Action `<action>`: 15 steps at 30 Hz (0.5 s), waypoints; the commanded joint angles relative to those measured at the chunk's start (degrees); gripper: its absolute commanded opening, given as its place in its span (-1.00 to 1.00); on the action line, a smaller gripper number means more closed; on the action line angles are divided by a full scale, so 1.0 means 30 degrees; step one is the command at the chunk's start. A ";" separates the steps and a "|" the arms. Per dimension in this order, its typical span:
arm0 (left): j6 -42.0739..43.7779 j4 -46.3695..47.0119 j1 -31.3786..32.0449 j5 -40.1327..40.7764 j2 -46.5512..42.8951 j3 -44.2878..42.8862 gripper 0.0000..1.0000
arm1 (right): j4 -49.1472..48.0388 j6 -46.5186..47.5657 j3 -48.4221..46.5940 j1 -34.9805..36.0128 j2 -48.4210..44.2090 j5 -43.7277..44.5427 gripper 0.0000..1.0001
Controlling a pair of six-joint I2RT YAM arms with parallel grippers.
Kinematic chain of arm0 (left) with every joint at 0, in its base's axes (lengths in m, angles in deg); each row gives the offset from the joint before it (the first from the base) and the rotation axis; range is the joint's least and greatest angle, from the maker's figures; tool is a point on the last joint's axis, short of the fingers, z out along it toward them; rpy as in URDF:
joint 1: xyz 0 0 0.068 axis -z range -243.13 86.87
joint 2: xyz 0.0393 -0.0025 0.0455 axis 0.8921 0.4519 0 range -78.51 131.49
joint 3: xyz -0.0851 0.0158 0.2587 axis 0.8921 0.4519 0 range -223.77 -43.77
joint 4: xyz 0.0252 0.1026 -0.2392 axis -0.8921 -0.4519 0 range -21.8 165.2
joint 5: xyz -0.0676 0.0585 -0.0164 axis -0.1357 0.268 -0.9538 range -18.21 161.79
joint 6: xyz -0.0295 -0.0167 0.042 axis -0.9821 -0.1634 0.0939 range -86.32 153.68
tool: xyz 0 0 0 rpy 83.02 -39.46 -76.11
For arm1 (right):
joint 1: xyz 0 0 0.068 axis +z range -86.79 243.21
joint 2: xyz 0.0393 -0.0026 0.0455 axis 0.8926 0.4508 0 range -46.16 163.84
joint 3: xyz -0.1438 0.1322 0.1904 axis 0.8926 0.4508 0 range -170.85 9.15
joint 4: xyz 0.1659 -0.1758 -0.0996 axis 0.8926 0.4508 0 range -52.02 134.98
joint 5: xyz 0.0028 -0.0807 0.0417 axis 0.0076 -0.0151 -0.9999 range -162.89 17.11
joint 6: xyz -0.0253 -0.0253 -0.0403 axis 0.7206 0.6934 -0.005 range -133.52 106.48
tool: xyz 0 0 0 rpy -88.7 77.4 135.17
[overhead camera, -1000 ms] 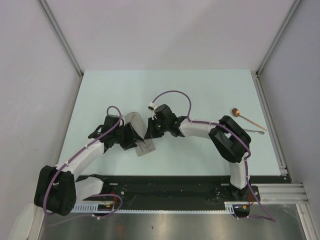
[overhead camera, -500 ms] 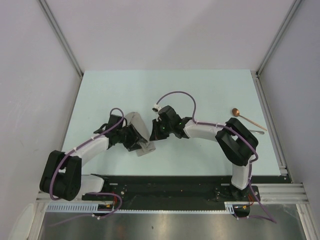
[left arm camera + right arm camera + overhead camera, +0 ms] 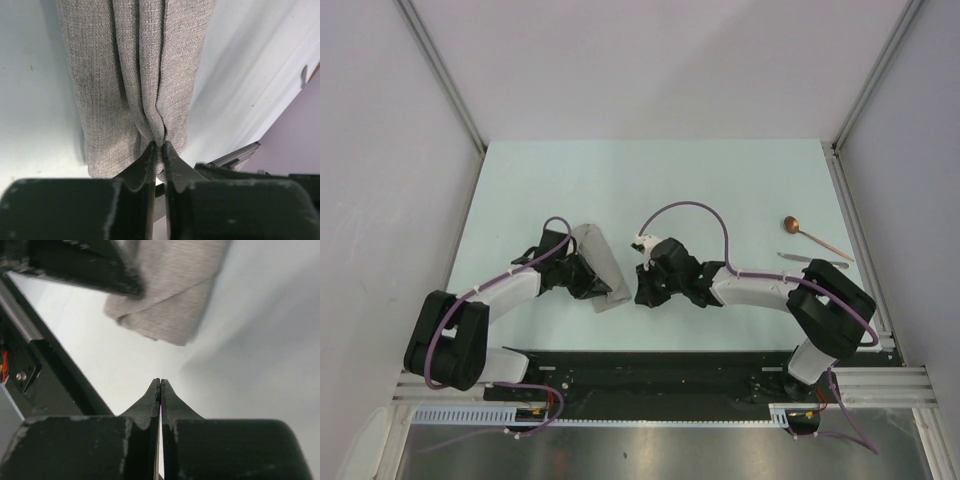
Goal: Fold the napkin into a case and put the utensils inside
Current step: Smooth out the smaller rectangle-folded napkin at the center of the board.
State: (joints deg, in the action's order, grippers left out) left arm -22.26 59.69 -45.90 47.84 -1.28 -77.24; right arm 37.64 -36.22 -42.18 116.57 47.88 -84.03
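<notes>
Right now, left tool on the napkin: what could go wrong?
1. The left tool pinches only a ridge at the end of the folded napkin; a pull could slip off or open the folds.
2. The right tool is shut and off the cloth, so nothing pins it; it may slide.

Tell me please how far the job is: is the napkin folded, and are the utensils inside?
Done: the napkin lies folded into a narrow strip. In hand: the left gripper pinches a fold at its near end; the right gripper is shut, empty, beside it. Left: the copper spoon and the silvery piece lie far right, not inside.
</notes>
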 commanded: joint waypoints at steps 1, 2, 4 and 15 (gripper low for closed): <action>0.0658 0.0334 -0.0061 0.0188 -0.0226 -0.0209 -0.87 | -0.2523 0.1121 0.0208 0.0581 -0.0267 -0.0739 -1.00; 0.0659 0.0335 -0.0090 0.0217 -0.0226 -0.0093 -0.95 | -0.2611 0.1121 0.0003 0.0610 -0.0060 -0.1060 -1.00; 0.0630 0.0510 -0.0119 0.0160 -0.0255 0.0025 -1.00 | -0.3544 0.1383 -0.0059 0.0902 0.0264 -0.1269 -1.00; 0.0981 -0.1479 -0.0149 0.1243 -0.2189 -0.0970 -1.00 | -0.4893 0.2175 -0.0235 0.2806 0.1496 0.2473 -1.00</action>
State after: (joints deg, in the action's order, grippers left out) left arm -21.08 57.49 -46.01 49.81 -5.23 -77.40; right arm 27.94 -32.22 -41.68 123.10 52.90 -83.62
